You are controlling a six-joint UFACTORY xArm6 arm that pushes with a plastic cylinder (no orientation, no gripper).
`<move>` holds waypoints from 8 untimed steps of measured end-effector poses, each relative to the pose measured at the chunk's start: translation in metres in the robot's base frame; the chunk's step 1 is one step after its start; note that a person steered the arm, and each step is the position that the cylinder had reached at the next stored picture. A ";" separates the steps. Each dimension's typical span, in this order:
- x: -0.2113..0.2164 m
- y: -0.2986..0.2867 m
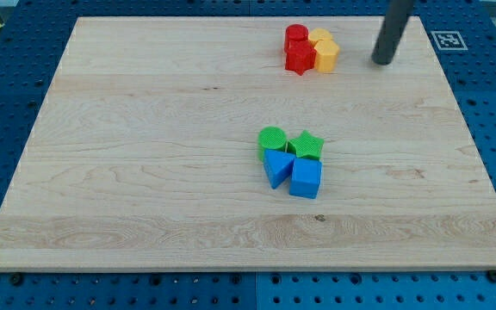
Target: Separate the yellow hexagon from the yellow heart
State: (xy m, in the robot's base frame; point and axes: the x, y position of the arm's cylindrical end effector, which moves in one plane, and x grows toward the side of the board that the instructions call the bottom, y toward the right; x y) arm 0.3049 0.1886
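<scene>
The yellow hexagon (326,55) and the yellow heart (320,37) touch each other near the view's top, right of centre. The heart lies just above the hexagon. A red cylinder (296,36) and a red star (299,58) press against their left sides, making one tight cluster. My tip (383,61) is the lower end of the dark rod, to the right of the cluster, about a block's width and a half from the hexagon and touching no block.
A second cluster lies at mid-board: a green cylinder (272,139), a green star (306,145), a blue triangle-like block (276,165) and a blue cube (306,178). The wooden board (145,172) sits on a blue pegboard table. A marker tag (449,39) lies at top right.
</scene>
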 end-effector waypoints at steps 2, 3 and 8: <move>0.005 -0.047; -0.025 -0.045; -0.017 -0.099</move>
State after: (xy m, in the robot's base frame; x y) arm 0.2880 0.0893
